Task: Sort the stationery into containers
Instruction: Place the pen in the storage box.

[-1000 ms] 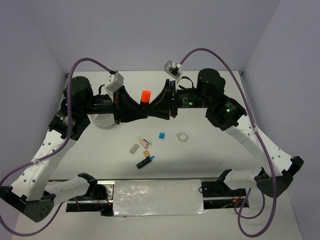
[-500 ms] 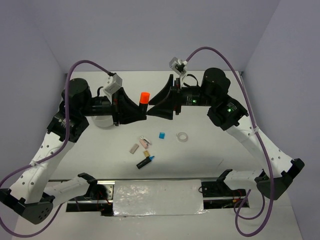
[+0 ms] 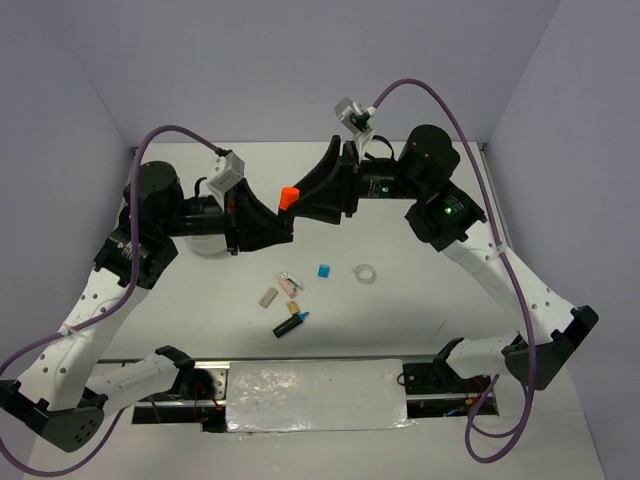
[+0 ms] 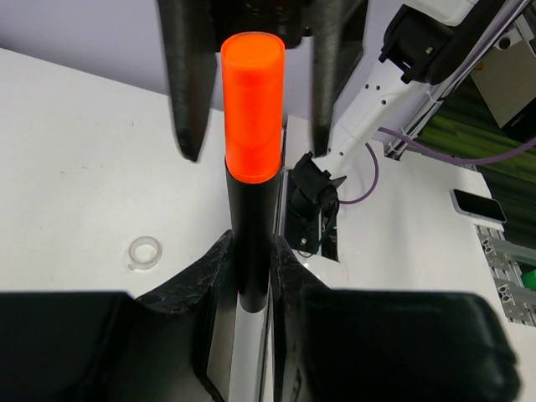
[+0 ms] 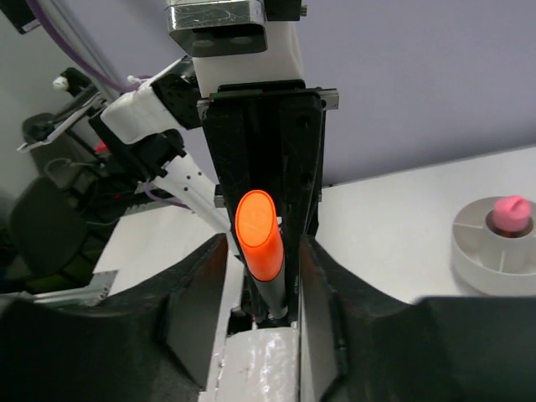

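My left gripper (image 3: 281, 226) is shut on the black body of the orange-capped marker (image 3: 288, 197) and holds it above the table, cap pointing at my right gripper. In the left wrist view the fingers (image 4: 251, 260) clamp the marker (image 4: 250, 117). My right gripper (image 3: 304, 211) is open; its fingers straddle the orange cap (image 5: 260, 226) with gaps on both sides. The white divided bowl (image 3: 207, 245) sits partly hidden behind my left arm; the right wrist view shows its rim (image 5: 494, 255) and the pink tube (image 5: 509, 213) inside.
On the table lie a blue cube (image 3: 323, 270), a clear ring (image 3: 365, 273), the blue-capped marker (image 3: 291, 324), a grey block (image 3: 268, 297) and a tan block (image 3: 292, 287). A foil-covered strip (image 3: 315, 395) runs along the near edge.
Both grippers met at the marker a second ago. My right gripper has opened wider and risen, and is closing on the cap. My left gripper still holds the marker.
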